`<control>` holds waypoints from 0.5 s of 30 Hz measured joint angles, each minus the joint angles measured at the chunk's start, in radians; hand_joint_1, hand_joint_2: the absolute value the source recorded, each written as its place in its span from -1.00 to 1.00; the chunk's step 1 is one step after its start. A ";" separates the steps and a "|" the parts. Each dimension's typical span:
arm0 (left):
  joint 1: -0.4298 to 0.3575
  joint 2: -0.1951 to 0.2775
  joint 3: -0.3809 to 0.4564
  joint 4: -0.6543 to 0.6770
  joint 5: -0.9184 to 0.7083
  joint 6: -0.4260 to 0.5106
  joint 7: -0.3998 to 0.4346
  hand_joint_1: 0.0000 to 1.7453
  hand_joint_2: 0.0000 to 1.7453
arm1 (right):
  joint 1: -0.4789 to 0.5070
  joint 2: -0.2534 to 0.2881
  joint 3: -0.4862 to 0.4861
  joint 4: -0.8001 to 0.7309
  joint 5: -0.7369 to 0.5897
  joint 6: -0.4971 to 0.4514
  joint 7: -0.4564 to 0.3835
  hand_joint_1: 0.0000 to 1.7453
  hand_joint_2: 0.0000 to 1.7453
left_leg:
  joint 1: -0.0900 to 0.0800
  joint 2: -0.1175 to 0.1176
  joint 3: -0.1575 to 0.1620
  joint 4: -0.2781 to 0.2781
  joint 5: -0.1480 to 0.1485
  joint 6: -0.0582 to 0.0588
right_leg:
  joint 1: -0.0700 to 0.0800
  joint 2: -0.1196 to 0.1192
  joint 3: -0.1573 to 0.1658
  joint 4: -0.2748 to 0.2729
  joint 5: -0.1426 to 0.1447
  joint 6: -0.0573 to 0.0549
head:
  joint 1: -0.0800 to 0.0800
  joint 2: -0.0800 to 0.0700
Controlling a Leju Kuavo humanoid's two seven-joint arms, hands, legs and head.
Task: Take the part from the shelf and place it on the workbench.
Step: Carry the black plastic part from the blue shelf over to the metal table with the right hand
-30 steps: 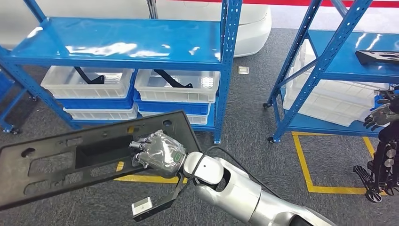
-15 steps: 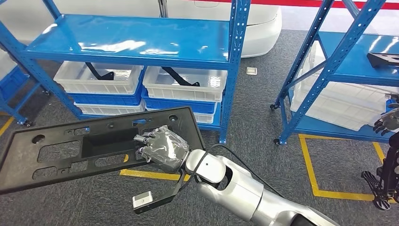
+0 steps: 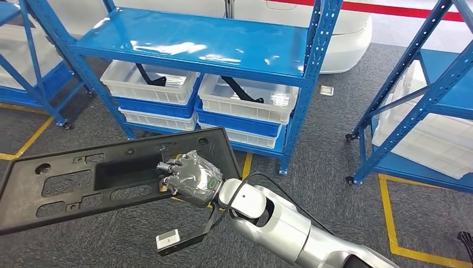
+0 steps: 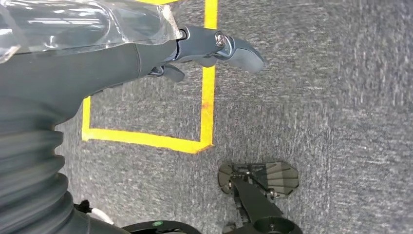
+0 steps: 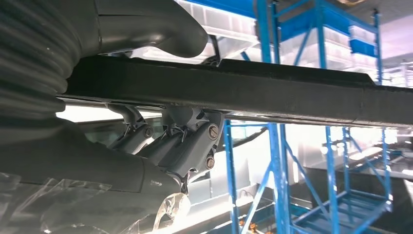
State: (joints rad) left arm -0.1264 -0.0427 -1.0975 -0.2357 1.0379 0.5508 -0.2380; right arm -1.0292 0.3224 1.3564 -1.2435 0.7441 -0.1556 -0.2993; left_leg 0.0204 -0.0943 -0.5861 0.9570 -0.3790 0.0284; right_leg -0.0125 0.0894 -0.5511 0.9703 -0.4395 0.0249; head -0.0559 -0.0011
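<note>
While right hand (image 3: 188,178) fingers (image 5: 187,146) clamp the part (image 3: 72,178), white bins (image 3: 248,99) hold black brackets (image 3: 241,91).

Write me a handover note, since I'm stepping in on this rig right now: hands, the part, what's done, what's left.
Right hand: grips the long black panel part at one end, thumb on one face and fingers on the other; the part is carried roughly level above the grey carpet.
Left hand: hangs beside the body over the floor, holds nothing, fingers apart.
Blue shelf stands ahead, white bins on its lower level.
Done: part is off the shelf.
Left: carry it to the workbench and set it down.
</note>
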 joint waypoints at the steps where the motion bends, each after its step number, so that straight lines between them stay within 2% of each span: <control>1: -0.001 0.000 0.000 0.000 0.000 0.000 0.000 -1.00 1.00 | 0.000 0.001 0.000 0.001 0.000 -0.001 0.000 1.00 1.00 | 0.002 -0.010 -0.006 -0.001 0.004 -0.007 | 0.002 0.000 0.001 -0.005 -0.002 0.000 | 0.000 0.000; 2: 0.000 0.001 0.000 0.000 0.000 0.000 0.000 -1.00 1.00 | -0.001 0.001 0.000 0.002 0.001 -0.002 0.000 1.00 1.00 | 0.005 -0.020 -0.010 -0.002 0.007 -0.015 | 0.003 -0.011 0.001 -0.008 -0.001 -0.003 | 0.000 0.000; 3: 0.002 0.001 0.000 0.000 0.000 0.000 0.001 -1.00 1.00 | -0.001 0.002 0.000 0.003 0.001 -0.002 0.000 1.00 1.00 | 0.007 -0.013 -0.015 0.001 0.006 -0.021 | 0.003 -0.024 0.001 -0.011 0.002 -0.007 | 0.000 0.000; 4: 0.004 0.001 0.000 0.000 0.000 0.000 0.001 -1.00 1.00 | -0.001 0.003 -0.001 0.004 0.001 -0.003 0.000 1.00 1.00 | 0.006 0.005 -0.025 0.017 -0.006 -0.026 | 0.002 -0.037 0.001 -0.014 0.005 -0.013 | 0.000 0.000; 6: 0.003 0.002 0.000 0.000 -0.001 0.000 0.001 -1.00 1.00 | -0.002 0.005 -0.001 0.005 0.001 -0.004 0.000 1.00 1.00 | 0.004 0.057 -0.072 0.118 -0.062 -0.033 | 0.001 -0.065 0.001 -0.019 0.008 -0.021 | 0.000 0.000; 8: 0.001 0.002 0.000 0.000 -0.001 0.000 0.001 -1.00 1.00 | -0.002 0.006 -0.001 0.007 0.001 -0.005 -0.001 1.00 1.00 | 0.003 0.075 -0.134 0.260 -0.122 -0.039 | 0.005 -0.094 0.000 -0.019 0.008 -0.023 | -0.001 0.000; 9: 0.002 0.002 0.000 0.000 -0.001 0.000 0.001 -1.00 1.00 | -0.001 0.006 -0.001 0.009 0.002 -0.005 -0.002 1.00 1.00 | 0.003 0.076 -0.149 0.297 -0.131 -0.040 | 0.006 -0.108 0.000 -0.019 0.008 -0.024 | -0.001 0.000; 10: 0.003 0.002 0.000 0.000 -0.001 0.000 0.001 -1.00 1.00 | 0.000 0.006 -0.001 0.011 0.002 -0.005 -0.002 1.00 1.00 | 0.003 0.078 -0.142 0.295 -0.123 -0.040 | 0.007 -0.121 -0.001 -0.018 0.007 -0.024 | -0.001 0.000; 11: 0.004 0.002 0.000 0.000 -0.001 0.000 0.001 -1.00 1.00 | 0.000 0.006 -0.001 0.012 0.002 -0.005 -0.003 1.00 1.00 | 0.003 0.083 -0.115 0.249 -0.099 -0.038 | 0.008 -0.133 0.000 -0.018 0.007 -0.024 | -0.001 0.000; 13: 0.003 0.003 0.000 0.000 -0.001 0.001 0.000 -1.00 1.00 | -0.001 0.008 -0.002 0.013 0.002 -0.005 -0.003 1.00 1.00 | -0.003 0.114 -0.030 0.096 -0.042 -0.031 | 0.013 -0.153 0.000 -0.017 0.006 -0.022 | -0.001 0.000; 14: 0.001 0.003 0.000 0.000 -0.002 0.002 -0.001 -1.00 1.00 | -0.003 0.008 -0.002 0.013 0.003 -0.005 -0.004 1.00 1.00 | -0.007 0.128 0.000 0.037 -0.025 -0.024 | 0.016 -0.161 -0.001 -0.016 0.005 -0.020 | -0.001 0.000; 15: -0.001 0.003 0.000 0.000 -0.002 0.003 -0.002 -1.00 1.00 | -0.004 0.009 -0.002 0.013 0.003 -0.005 -0.004 1.00 1.00 | -0.012 0.137 0.014 0.005 -0.018 -0.019 | 0.020 -0.169 -0.002 -0.015 0.004 -0.018 | 0.000 0.000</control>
State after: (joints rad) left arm -0.1270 -0.0401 -1.0979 -0.2354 1.0361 0.5538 -0.2405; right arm -1.0329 0.3313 1.3545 -1.2304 0.7469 -0.1605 -0.3034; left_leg 0.0088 0.0426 -0.5722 0.9616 -0.3968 0.0097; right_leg 0.0071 -0.0794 -0.5532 0.9550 -0.4353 0.0073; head -0.0564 -0.0011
